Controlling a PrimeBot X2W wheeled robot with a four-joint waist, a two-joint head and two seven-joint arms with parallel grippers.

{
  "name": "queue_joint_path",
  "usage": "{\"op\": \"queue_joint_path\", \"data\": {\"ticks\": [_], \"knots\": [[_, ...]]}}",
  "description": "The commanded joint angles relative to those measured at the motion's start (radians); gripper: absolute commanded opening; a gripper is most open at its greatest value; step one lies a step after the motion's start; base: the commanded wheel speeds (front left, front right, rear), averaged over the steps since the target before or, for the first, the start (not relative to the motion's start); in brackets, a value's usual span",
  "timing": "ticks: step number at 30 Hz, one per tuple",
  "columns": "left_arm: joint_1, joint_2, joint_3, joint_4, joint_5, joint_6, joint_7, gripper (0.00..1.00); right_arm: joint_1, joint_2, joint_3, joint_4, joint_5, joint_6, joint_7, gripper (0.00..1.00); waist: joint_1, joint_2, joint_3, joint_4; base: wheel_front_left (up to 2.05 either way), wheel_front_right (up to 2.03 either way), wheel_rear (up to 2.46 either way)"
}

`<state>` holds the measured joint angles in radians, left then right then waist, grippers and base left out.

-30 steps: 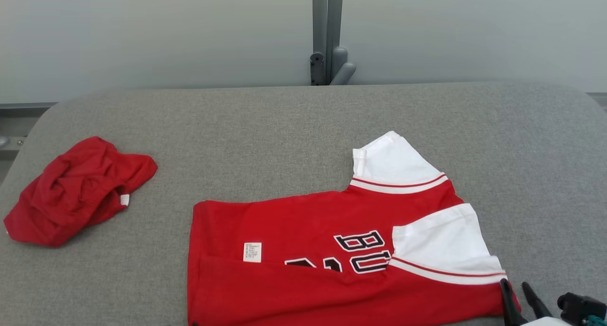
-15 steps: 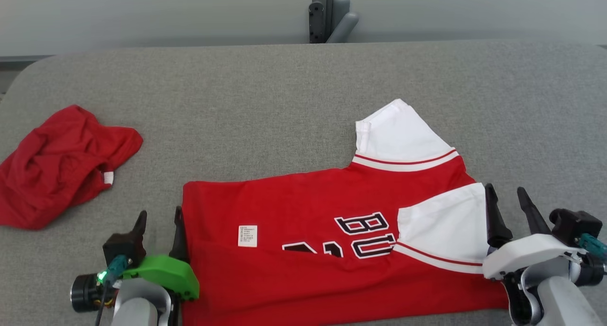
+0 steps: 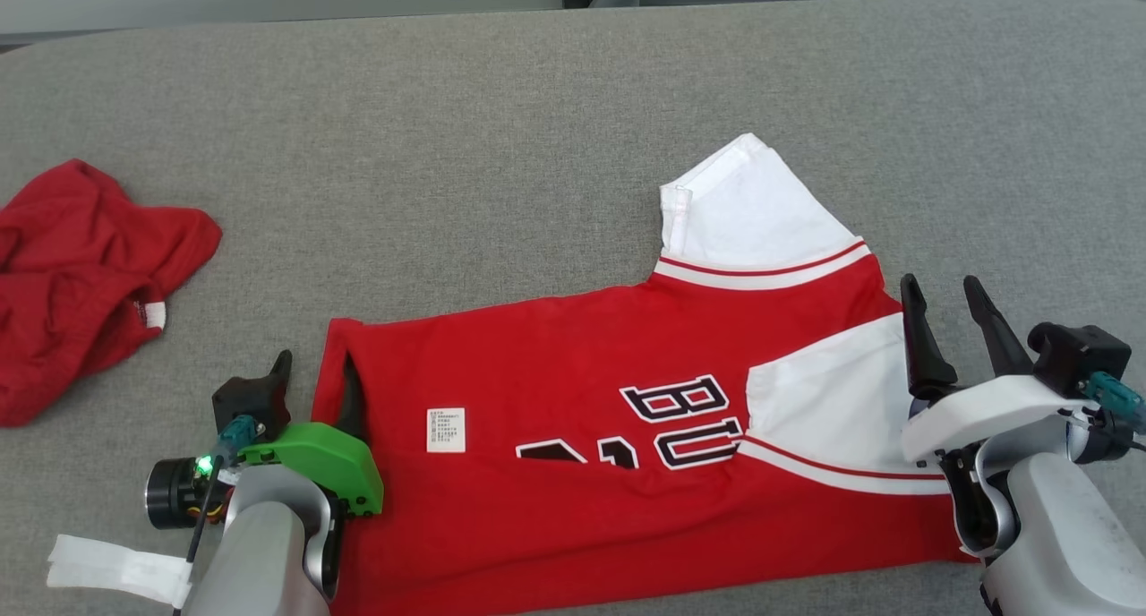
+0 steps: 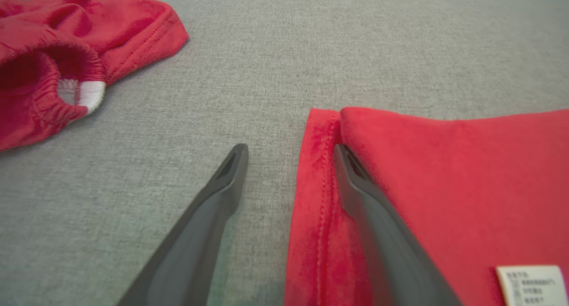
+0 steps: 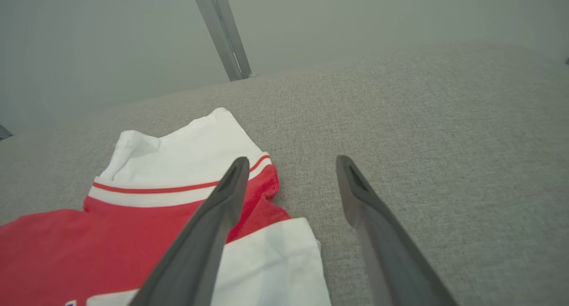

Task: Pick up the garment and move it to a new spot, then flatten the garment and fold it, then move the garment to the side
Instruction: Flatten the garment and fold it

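Left hand (image 3: 318,367) and right hand (image 3: 940,289), fingers apart, flank our half-folded red-and-white cotton jersey (image 3: 555,365); next we should pinch the edges beside them and fold further.

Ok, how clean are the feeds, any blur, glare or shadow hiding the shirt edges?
Head view: sharp, evenly lit, no glare, shirt edges clear. Left wrist view: hem stitching readable, fingers and label soft at the bottom. Right wrist view: far wall hazy, sleeve edges clear.

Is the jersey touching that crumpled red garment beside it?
Apart: the head view shows bare grey surface between the jersey and the crumpled red garment.
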<state>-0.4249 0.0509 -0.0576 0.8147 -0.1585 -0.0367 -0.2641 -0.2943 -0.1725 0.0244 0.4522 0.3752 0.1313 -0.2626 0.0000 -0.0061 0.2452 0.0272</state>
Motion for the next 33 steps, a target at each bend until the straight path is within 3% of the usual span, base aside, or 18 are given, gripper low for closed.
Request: {"op": "queue_joint_path", "data": {"ticks": [1, 6, 9, 10, 11, 12, 14, 20, 28, 33], "knots": [[-0.023, 0.004, 0.005, 0.006, 0.002, -0.005, 0.000, 1.00, -0.020, -0.008, 0.006, -0.001, -0.004, -0.001, -0.003, 1.00, 0.0000, 0.0061, 0.011, -0.004, 0.00, 0.00, 0.00], [-0.037, 0.003, -0.002, 0.013, 0.016, -0.006, 0.000, 1.00, -0.067, -0.027, 0.029, 0.004, -0.008, -0.001, -0.003, 1.00, 0.0000, 0.0061, 0.028, -0.001, 0.00, 0.00, 0.00], [-0.049, 0.002, -0.014, 0.024, 0.019, -0.011, 0.001, 0.89, -0.109, -0.044, 0.052, 0.015, -0.005, -0.001, -0.003, 1.00, 0.0000, 0.0061, 0.037, 0.004, 0.00, 0.00, 0.00], [-0.052, 0.002, -0.017, 0.030, 0.018, -0.014, 0.001, 0.80, -0.125, -0.053, 0.064, 0.021, -0.004, -0.001, -0.003, 1.00, 0.0000, 0.0061, 0.038, 0.005, 0.00, 0.00, 0.00], [-0.055, 0.002, -0.021, 0.036, 0.017, -0.015, 0.001, 0.54, -0.142, -0.060, 0.075, 0.028, -0.003, -0.001, -0.003, 1.00, 0.0000, 0.0061, 0.040, 0.007, 0.00, 0.00, 0.00], [-0.060, 0.001, -0.027, 0.041, 0.020, -0.017, 0.001, 0.44, -0.159, -0.068, 0.087, 0.036, -0.003, -0.001, -0.003, 1.00, 0.0000, 0.0061, 0.042, 0.009, 0.00, 0.00, 0.00], [-0.067, 0.001, -0.042, 0.050, 0.023, -0.023, 0.001, 0.00, -0.200, -0.084, 0.111, 0.058, 0.005, -0.001, -0.003, 1.00, 0.0000, 0.0061, 0.046, 0.015, 0.00, 0.00, 0.00], [-0.087, 0.002, -0.093, 0.043, -0.008, -0.038, 0.002, 0.00, -0.345, -0.134, 0.198, 0.171, 0.030, -0.001, 0.054, 1.00, 0.0000, 0.0061, 0.063, 0.050, 0.00, 0.00, 0.00], [-0.083, 0.002, -0.138, -0.075, -0.062, 0.004, 0.000, 0.00, -0.504, -0.174, 0.342, 0.325, 0.088, -0.001, 0.249, 1.00, 0.0000, 0.0061, 0.099, 0.128, 0.00, 0.00, 0.00], [-0.079, 0.002, -0.165, -0.112, -0.081, 0.014, 0.000, 0.00, -0.563, -0.197, 0.390, 0.389, 0.095, -0.001, 0.297, 1.00, 0.0000, 0.0061, 0.117, 0.162, 0.00, 0.00, 0.00]]}}
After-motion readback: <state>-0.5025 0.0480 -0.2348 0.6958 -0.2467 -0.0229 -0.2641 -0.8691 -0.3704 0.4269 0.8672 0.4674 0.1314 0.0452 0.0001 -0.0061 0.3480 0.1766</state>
